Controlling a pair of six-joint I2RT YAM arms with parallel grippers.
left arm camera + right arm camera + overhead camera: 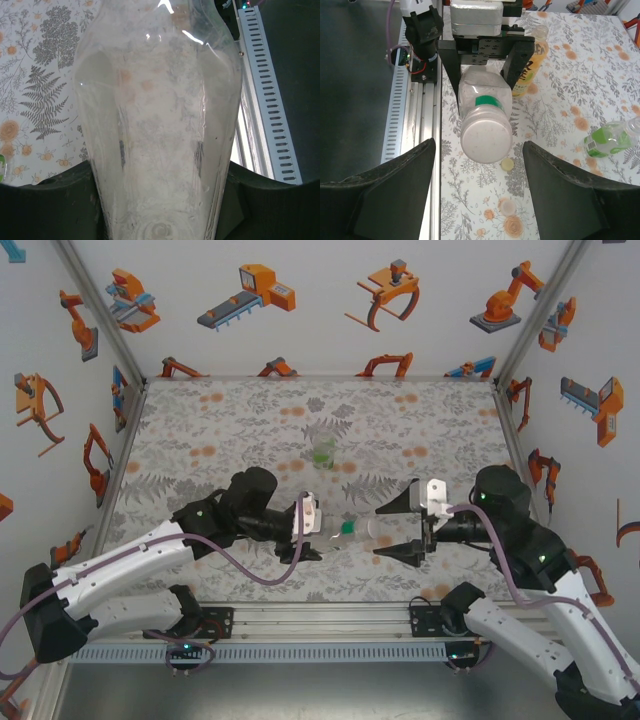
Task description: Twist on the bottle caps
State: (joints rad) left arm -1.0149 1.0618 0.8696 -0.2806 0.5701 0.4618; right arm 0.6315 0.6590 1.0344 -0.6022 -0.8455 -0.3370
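While the left gripper pinches the colourless bottle and holds it level above the mat, the bottle's capped mouth end faces the right gripper. That gripper's jaws stand spread on either side, not touching. Step in hand, as judged: gripping the cap to screw it tight. Method: centre the bottle between the fingers, close gently on the cap, and keep the left pinch while the right turns it and then lets go. Loose stock: yellowish cap and pale cap on the mat below; amber bottle upright behind; green-labelled bottle lying well apart.
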